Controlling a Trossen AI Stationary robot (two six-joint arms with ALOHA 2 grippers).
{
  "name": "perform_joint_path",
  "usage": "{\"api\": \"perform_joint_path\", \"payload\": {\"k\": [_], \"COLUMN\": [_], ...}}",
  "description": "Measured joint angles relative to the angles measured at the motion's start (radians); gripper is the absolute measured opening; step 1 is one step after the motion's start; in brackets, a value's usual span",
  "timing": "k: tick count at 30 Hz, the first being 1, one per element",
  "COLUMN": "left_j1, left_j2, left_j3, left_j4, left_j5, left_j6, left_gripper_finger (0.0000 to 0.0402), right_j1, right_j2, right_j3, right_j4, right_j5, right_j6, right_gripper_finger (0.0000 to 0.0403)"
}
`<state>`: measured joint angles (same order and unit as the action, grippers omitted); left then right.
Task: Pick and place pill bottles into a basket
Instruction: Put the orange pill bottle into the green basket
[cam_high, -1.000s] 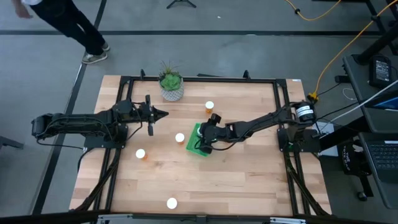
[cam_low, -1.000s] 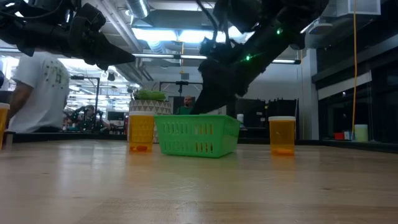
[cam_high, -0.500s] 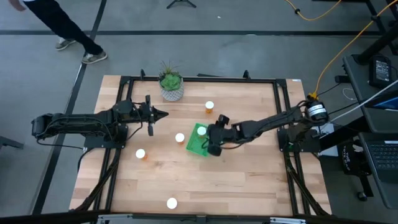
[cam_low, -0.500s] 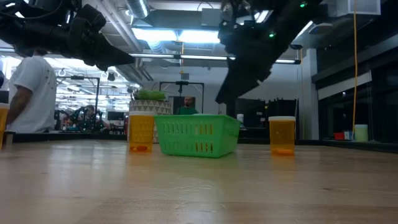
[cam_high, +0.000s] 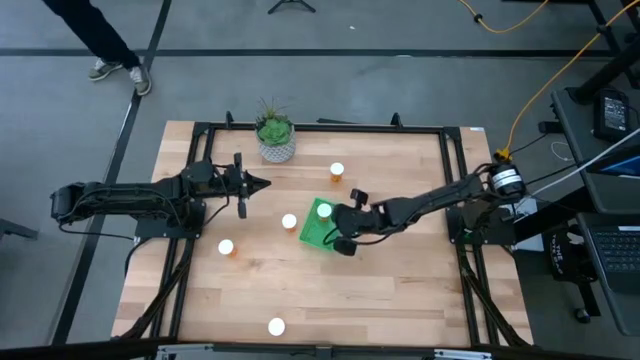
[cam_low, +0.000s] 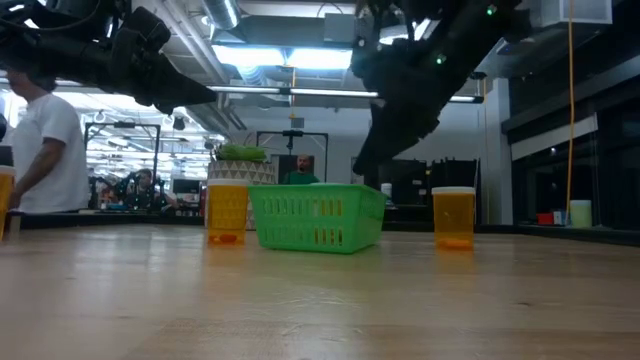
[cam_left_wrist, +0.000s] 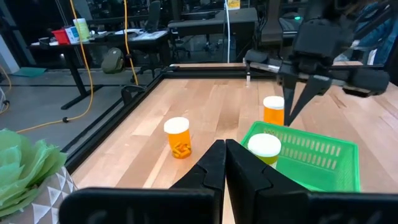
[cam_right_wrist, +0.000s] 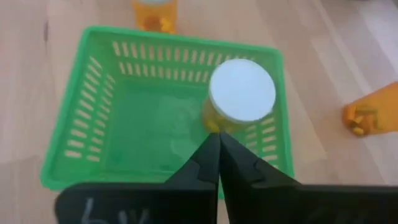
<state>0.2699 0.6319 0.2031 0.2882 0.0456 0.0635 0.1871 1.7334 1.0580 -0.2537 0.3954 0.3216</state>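
The green basket sits mid-table, and one orange pill bottle with a white cap stands inside it near one corner. My right gripper hangs shut just above the basket, beside that bottle and touching nothing. Other pill bottles stand on the wood: one beyond the basket, one at its left, one farther left and one near the front edge. My left gripper waits shut above the table's far left part.
A white patterned pot with a green plant stands at the far edge, close to my left gripper. A black frame borders the table. A person walks on the floor beyond the far left corner.
My right gripper has risen out of the basket and drawn slightly toward the table's near right, and its fingers have come together. The bottle it covered now stands uncovered in the basket. The person has walked on.
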Motion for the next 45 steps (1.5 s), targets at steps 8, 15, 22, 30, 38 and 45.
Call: {"api": "perform_joint_path", "payload": {"k": [8, 15, 22, 30, 38, 45], "left_j1": [0.0, 0.0, 0.0, 0.0, 0.0, 0.0], "left_j2": [0.0, 0.0, 0.0, 0.0, 0.0, 0.0], "left_j3": [0.0, 0.0, 0.0, 0.0, 0.0, 0.0], "left_j4": [-0.001, -0.001, -0.001, -0.001, -0.001, 0.0], "left_j5": [0.0, 0.0, 0.0, 0.0, 0.0, 0.0], "left_j6": [0.001, 0.001, 0.001, 0.001, 0.002, 0.002], "left_gripper_finger": [0.0007, 0.0008, 0.0006, 0.0006, 0.001, 0.0011], "right_j1": [-0.024, -0.045, -0.077, -0.081, -0.077, -0.077], "right_j2": [0.047, 0.054, 0.054, 0.054, 0.037, -0.069], "right_j3": [0.0, 0.0, 0.0, 0.0, 0.0, 0.0], "right_j4": [0.026, 0.061, 0.087, 0.091, 0.069, 0.046], "right_j5": [-0.053, -0.057, -0.103, -0.128, -0.139, -0.145], "right_j6": [0.015, -0.019, -0.066, -0.068, -0.07, -0.083], "right_gripper_finger": [0.0005, 0.0002, 0.0002, 0.0001, 0.0001, 0.0]}}
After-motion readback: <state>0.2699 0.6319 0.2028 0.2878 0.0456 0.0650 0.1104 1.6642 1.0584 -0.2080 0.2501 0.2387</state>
